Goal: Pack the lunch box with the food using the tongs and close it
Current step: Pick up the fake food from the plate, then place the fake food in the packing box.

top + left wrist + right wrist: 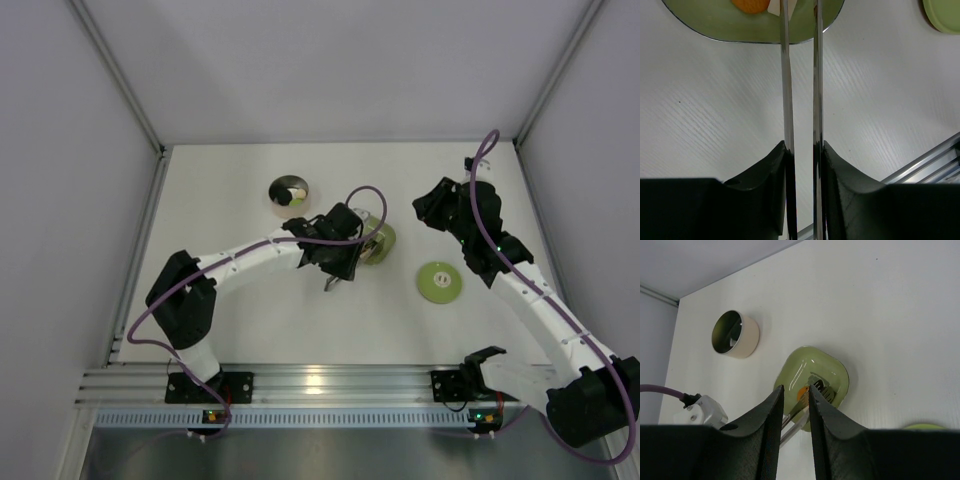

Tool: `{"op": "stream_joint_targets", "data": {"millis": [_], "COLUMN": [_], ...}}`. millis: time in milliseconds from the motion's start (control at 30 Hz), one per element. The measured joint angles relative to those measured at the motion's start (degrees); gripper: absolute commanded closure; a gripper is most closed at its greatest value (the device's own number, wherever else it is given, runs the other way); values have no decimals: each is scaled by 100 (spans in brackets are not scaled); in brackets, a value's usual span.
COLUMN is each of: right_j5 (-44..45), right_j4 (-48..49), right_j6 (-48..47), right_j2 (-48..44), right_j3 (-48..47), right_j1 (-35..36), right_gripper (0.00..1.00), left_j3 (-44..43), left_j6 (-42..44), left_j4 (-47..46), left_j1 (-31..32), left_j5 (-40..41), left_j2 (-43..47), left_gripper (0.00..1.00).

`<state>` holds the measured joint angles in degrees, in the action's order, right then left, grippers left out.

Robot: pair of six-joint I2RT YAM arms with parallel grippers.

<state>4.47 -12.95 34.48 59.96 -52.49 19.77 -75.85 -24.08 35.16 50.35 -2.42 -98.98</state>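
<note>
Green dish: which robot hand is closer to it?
Left. The left gripper sits just beside the green dish, reaching the tongs into it. The right gripper hangs farther off, to the dish's right.

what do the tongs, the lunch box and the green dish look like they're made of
Tongs: bare polished metal, probably steel; thin silver strips with mirror-like streaks.
Lunch box: likely steel inside, dark and reflective, with a matte cream outer wall, maybe plastic or a coating.
Green dish: glossy, with light glinting on it; glazed ceramic or hard plastic, cannot tell which.
</note>
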Motion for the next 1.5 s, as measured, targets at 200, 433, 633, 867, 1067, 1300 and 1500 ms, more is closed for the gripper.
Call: {"op": "stream_joint_targets", "data": {"millis": [200, 433, 633, 867, 1067, 1300, 1500], "right_j5": [0, 0, -2, -7, -9, -11, -37], "right_j4": [0, -2, 0, 0, 0, 0, 0], "right_j6": [0, 0, 0, 0, -2, 0, 0], "right_j2": [0, 0, 0, 0, 0, 0, 0], "right_j3": [0, 0, 0, 0, 0, 0, 0], "right_j1": [0, 0, 0, 0, 0, 0, 0], "right_gripper": [74, 74, 74, 74, 74, 74, 74], "left_j3": [-144, -551, -601, -505, -243, 37, 170], "left_j6": [-4, -44, -181, -404, -579, -649, -647], "left_j4": [-4, -4, 4, -96, -168, -170, -173], "left_j1": [0, -24, -621, -2297, -2697, -2664, -2664], "left_j5": [195, 728, 826, 785, 671, 542, 527], "left_j2": [4, 52, 350, 787, 848, 848, 874], "left_gripper": [71, 71, 72, 72, 72, 68, 56]}}
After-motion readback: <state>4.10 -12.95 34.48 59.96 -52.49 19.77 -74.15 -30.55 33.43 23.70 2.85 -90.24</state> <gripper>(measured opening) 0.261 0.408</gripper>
